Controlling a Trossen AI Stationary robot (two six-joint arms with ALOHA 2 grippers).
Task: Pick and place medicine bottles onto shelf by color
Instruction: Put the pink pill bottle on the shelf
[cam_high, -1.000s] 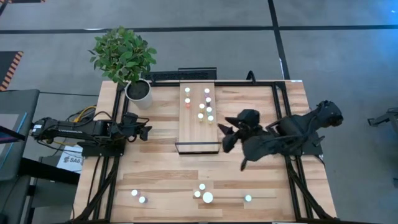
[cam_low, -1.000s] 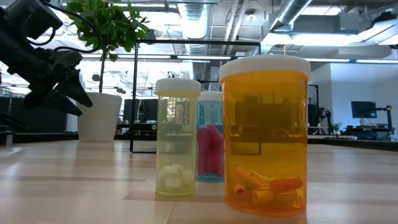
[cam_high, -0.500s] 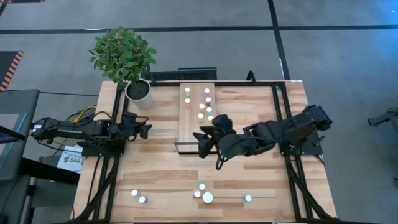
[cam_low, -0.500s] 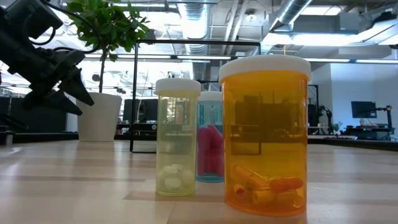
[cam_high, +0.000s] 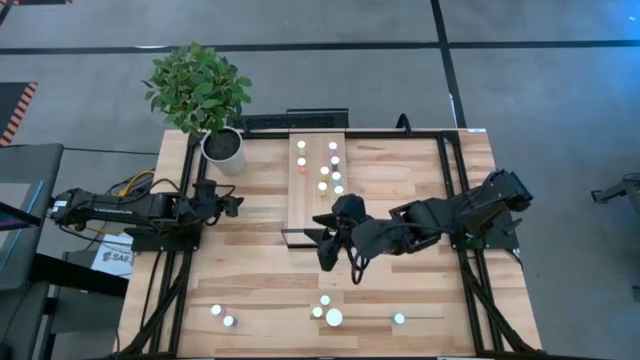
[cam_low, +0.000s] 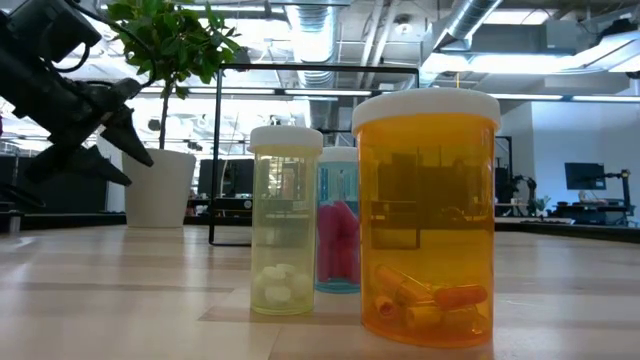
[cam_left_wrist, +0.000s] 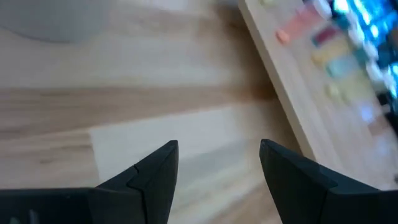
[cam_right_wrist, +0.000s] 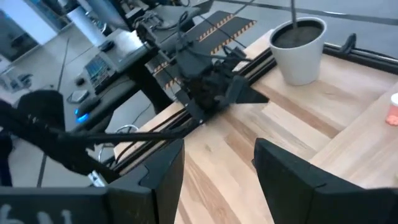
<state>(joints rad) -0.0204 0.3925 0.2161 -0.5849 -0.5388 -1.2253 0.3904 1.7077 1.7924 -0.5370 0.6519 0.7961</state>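
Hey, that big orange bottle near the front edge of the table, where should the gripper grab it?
Probably around the straight body just under the white cap, coming down from above. The big orange bottle stands upright, with smaller bottles close on one side, so the fingers should straddle it on its free sides.

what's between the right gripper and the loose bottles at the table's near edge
Only bare tabletop separates the right gripper from the loose bottles, per the high view.

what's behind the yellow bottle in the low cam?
Behind the yellow bottle stands a teal bottle with pink contents, partly covered by it and by the big orange bottle. Farther behind them are a black frame and the office.
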